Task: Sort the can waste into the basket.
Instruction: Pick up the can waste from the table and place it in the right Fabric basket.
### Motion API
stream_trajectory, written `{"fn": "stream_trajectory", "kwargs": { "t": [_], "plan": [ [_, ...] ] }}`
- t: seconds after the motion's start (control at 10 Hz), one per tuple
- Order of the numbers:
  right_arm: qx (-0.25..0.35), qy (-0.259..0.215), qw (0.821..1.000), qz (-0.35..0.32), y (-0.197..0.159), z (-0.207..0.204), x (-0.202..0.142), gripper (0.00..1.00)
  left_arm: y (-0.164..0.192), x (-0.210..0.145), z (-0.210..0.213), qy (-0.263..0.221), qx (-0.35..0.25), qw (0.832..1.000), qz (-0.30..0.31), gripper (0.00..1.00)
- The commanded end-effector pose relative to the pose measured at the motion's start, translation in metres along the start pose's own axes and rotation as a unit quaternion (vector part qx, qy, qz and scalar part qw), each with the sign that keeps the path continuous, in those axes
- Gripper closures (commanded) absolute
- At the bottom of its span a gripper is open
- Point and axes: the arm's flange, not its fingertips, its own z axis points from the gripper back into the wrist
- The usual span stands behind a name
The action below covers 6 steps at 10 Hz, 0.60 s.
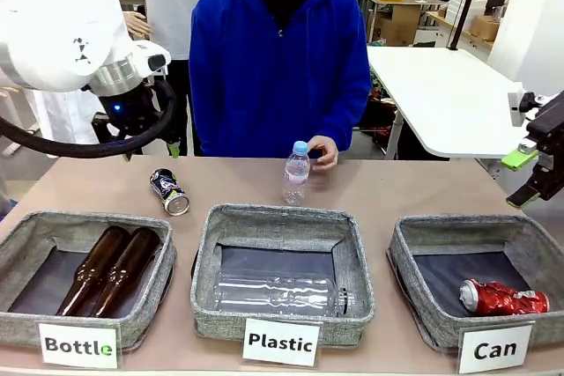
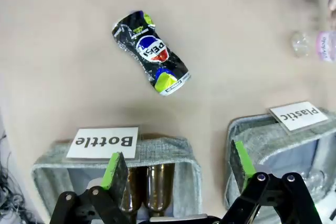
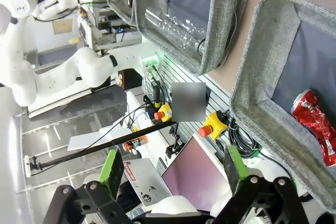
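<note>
Over on the beige table [image 1: 397, 187]: one can is sitting sorted, and the left arm is lining up on the second.

Crushed red metal can [image 1: 502, 298] is lying in the grey fabric basket [image 1: 414, 244] with the white "Can" label [image 1: 495, 350]. Crushed dark blue-black can [image 2: 150, 52], Pepsi print showing, is sitting on bare tabletop just beyond the "Bottle" basket [image 2: 173, 148]. Left gripper [image 2: 177, 166] is hovering short of it, jaws spread wide and holding nothing. Right gripper [image 3: 172, 167] is hanging empty and wide apart too, up beside the Can basket. I'm guessing the pick is starting: it's calling for dropping down, closing across the can's pinched waist, then carrying it past the "Plastic" basket [image 2: 257, 129].
</note>
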Motion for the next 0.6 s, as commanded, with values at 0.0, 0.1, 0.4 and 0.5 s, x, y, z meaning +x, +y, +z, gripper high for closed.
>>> {"fn": "stream_trajectory", "kwargs": {
  "t": [0.0,0.1,0.4,0.5],
  "plan": [
    [-0.007,-0.003,1.0,0.009,-0.001,0.001,-0.001,0.0,0.009,-0.01,0.019,-0.014,-0.005,1.0,0.011,0.0],
    [-0.007,-0.003,1.0,0.009,-0.001,0.001,-0.001,0.0,0.009,-0.01,0.019,-0.014,-0.005,1.0,0.011,0.0],
    [-0.007,-0.003,1.0,0.009,-0.001,0.001,-0.001,0.0,0.005,0.026,-0.023,0.05,0.008,0.999,0.011,0.0],
    [-0.007,-0.003,1.0,0.009,-0.001,0.001,-0.001,0.0,0.004,0.036,-0.029,0.058,0.004,0.998,0.012,0.0]
  ]
}}
